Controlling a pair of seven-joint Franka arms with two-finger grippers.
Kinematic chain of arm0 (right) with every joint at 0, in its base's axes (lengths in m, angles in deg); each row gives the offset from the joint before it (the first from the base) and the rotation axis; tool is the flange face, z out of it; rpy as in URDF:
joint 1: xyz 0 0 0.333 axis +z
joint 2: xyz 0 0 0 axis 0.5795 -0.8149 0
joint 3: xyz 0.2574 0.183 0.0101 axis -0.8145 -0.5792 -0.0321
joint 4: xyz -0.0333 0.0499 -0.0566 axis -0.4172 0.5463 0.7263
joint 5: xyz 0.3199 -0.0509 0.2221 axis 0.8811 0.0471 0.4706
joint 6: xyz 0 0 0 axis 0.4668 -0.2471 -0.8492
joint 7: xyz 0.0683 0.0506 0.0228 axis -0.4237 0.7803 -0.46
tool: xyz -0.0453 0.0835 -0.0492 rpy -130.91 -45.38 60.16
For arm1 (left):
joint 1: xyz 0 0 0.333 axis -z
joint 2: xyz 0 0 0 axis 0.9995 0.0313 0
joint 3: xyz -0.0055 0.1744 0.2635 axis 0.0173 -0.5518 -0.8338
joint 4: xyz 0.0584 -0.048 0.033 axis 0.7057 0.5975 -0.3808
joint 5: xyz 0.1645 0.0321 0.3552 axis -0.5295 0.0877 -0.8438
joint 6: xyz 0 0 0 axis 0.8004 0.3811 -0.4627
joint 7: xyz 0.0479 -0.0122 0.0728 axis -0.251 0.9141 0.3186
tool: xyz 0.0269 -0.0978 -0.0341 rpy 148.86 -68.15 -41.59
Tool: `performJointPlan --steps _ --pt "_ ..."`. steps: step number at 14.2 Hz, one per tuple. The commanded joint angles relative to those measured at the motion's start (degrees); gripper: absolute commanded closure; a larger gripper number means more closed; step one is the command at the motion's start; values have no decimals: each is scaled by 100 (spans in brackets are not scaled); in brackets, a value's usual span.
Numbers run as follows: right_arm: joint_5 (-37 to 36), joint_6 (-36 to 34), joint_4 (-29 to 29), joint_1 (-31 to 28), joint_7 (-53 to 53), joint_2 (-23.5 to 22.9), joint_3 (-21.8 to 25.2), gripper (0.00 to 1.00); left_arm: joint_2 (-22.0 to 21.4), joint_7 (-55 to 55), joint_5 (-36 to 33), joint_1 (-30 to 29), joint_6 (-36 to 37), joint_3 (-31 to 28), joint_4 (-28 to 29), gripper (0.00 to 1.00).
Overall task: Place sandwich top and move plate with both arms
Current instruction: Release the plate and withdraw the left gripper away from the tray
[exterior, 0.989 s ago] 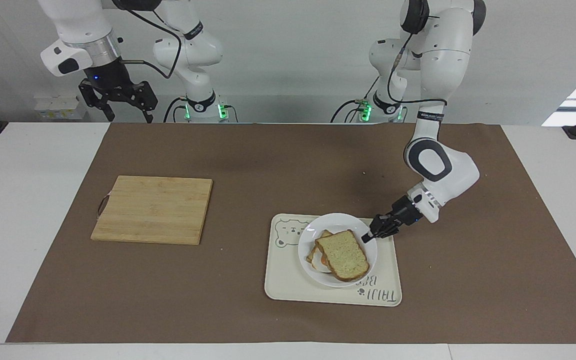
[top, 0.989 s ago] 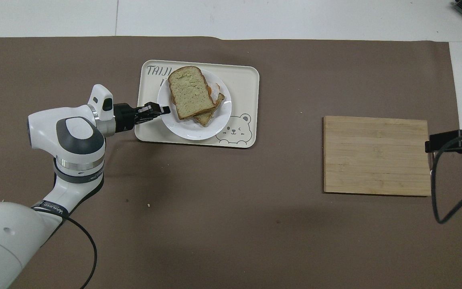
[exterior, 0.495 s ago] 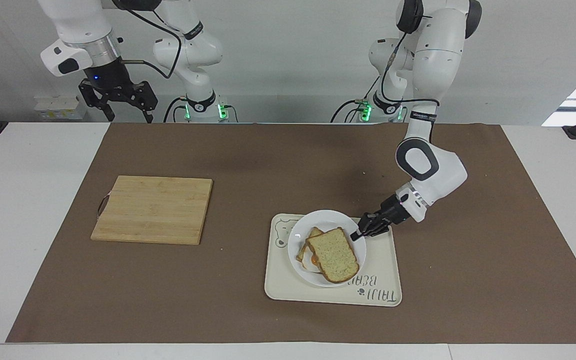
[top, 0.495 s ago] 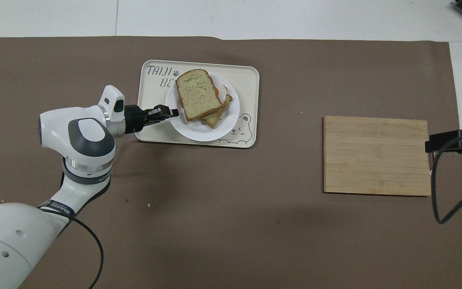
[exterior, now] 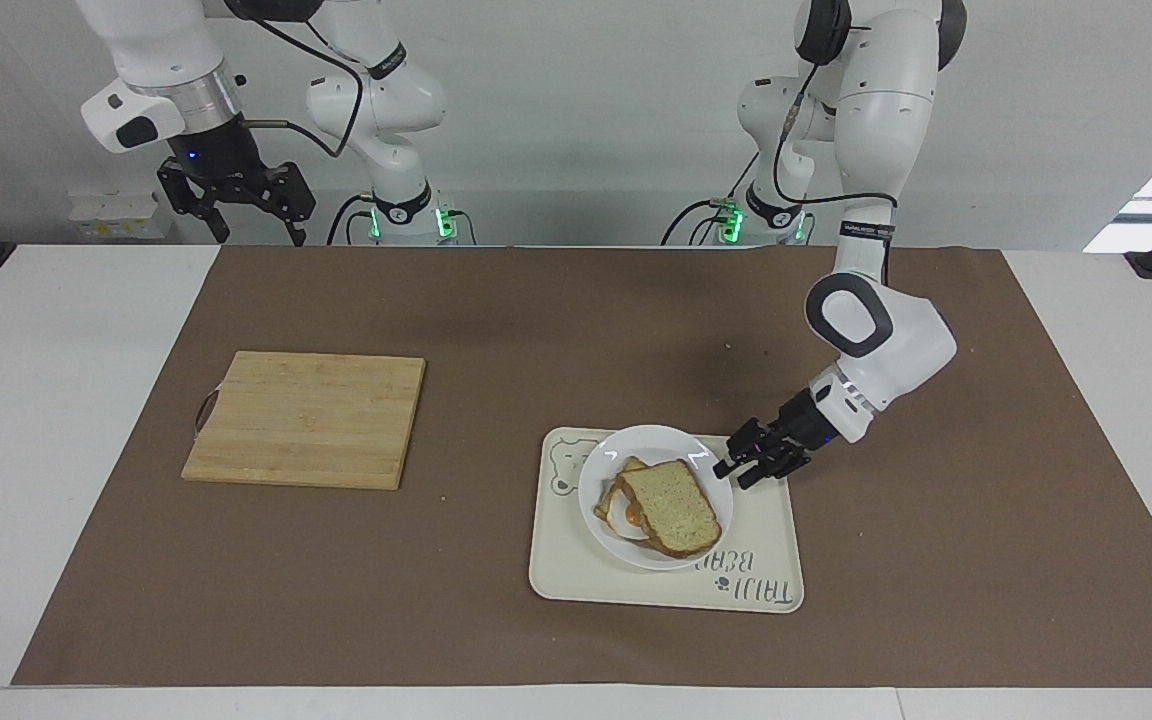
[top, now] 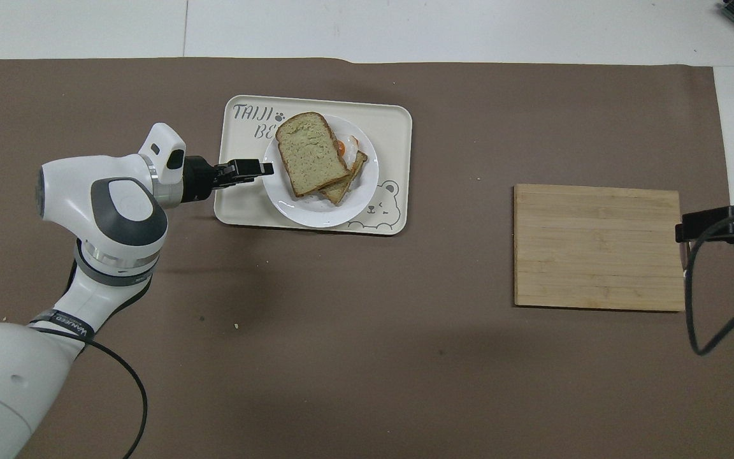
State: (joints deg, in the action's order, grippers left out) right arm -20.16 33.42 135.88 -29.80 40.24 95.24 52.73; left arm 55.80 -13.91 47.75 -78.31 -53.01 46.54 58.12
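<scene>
1. The left gripper [exterior: 736, 473] sits low over the tray [exterior: 766, 560], lower middle of the facing view. Its jaws stand parted and hold nothing.
2. The plate [exterior: 656, 436] lies straight ahead of the fingertips, toward the right arm's end. Its rim is just beside them; I cannot tell whether they touch.
3. The top [exterior: 671, 505] lies on the egg slice [exterior: 626, 518] on the plate. Its long axis runs slantwise across the gripper's line of reach.
4. The board [exterior: 306, 418] lies well apart, mid-frame toward the right arm's end.
5. The right gripper [exterior: 251, 232] waits raised in the upper corner, jaws open. The left arm is much nearer, so a two-arm move likely needs the right at the rim facing the board.
</scene>
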Motion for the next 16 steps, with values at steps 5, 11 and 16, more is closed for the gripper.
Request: performJointPlan --steps 5,11,16 --pt "27 -82 -69 -44 -140 -14 -6 0 -1173 1276 -3515 -22 855 -564 -133 28" --pt "27 -73 -69 -44 -140 -14 -6 0 -1201 1410 -5823 -22 4618 -1083 -2927 19" --pt "27 -73 -69 -44 -140 -14 -6 0 -1964 1313 -6255 -22 5682 -1180 -3211 0"
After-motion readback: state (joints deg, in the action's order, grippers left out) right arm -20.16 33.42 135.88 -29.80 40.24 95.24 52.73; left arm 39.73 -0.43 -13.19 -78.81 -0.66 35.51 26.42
